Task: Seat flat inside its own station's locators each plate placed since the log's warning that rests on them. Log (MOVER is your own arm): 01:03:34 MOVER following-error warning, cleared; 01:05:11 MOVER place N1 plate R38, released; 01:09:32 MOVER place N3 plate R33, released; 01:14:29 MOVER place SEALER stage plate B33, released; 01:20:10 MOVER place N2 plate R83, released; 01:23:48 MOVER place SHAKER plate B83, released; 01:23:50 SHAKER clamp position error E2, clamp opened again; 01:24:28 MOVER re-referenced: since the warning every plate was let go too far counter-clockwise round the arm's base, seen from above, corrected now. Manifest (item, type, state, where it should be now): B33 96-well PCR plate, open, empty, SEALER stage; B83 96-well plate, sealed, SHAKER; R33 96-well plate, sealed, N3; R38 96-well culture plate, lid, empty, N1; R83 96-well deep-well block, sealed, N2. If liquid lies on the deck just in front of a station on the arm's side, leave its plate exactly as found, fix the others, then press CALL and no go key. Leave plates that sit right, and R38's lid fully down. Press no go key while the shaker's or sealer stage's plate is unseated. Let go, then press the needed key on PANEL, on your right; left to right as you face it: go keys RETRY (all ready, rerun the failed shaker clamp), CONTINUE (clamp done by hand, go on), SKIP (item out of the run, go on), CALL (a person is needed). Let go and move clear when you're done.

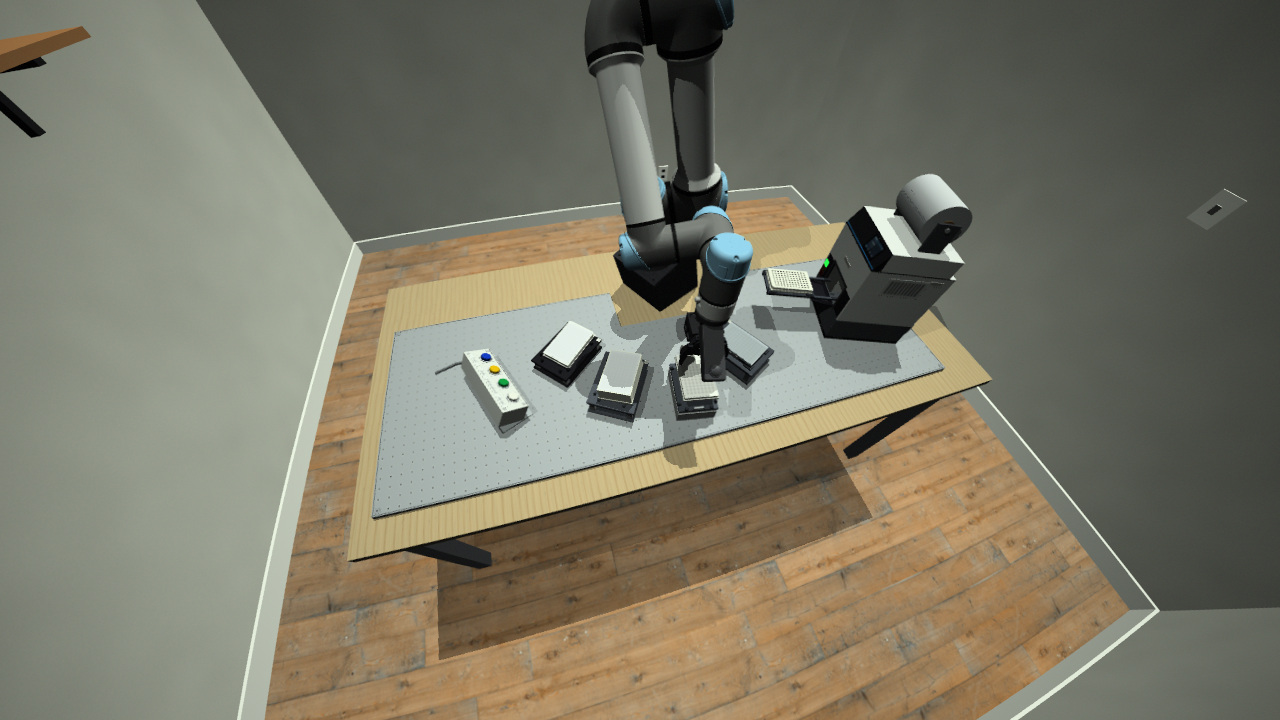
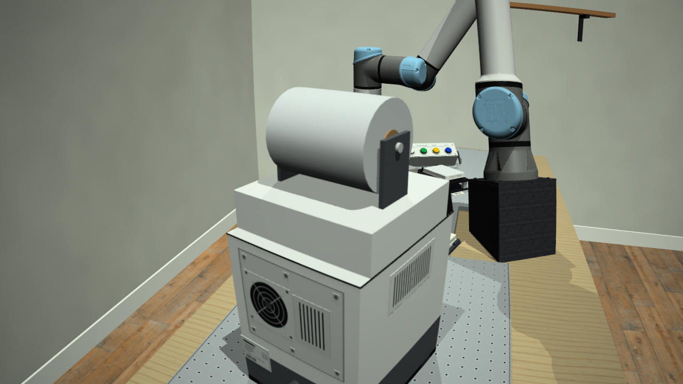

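Top view: your pincer (image 1: 691, 365) grips the pale plate (image 1: 697, 388) on the dark holder (image 1: 695, 407) directly beneath it, not yet let go. Three more plates sit close on either side, another on the sealer's stage (image 1: 789, 281) beyond. The button box (image 1: 497, 388) waits untouched, so most work likely remains.

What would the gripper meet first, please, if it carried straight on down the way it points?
The gripper points down, shut on the dotted plate. Straight below is that plate's dark holder, then the table; the gap is hard to judge.
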{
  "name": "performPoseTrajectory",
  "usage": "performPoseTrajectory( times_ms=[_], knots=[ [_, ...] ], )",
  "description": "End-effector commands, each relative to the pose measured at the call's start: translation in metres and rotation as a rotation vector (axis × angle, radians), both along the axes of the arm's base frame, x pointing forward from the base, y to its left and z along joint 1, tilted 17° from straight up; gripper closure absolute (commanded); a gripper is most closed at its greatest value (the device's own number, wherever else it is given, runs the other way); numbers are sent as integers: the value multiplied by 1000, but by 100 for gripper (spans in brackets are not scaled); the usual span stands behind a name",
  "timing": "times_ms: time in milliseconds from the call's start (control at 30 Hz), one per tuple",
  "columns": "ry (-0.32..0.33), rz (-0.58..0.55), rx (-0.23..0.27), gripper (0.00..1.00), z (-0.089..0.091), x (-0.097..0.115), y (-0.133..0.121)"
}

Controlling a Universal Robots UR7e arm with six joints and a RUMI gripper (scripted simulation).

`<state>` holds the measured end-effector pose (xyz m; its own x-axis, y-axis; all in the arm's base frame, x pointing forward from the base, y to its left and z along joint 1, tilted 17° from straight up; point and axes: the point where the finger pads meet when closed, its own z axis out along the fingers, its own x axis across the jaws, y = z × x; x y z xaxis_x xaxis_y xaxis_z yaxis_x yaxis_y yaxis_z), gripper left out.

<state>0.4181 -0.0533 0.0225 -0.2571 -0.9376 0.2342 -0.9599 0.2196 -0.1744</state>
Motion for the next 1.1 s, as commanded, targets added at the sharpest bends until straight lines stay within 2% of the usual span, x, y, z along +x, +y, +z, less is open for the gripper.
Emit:
performPoseTrajectory(
  times_ms=[0,1067],
  knots=[
    [3,-1,1,100,-3,-1,-1],
    [2,-1,1,100,-12,0,-3]
  ],
)
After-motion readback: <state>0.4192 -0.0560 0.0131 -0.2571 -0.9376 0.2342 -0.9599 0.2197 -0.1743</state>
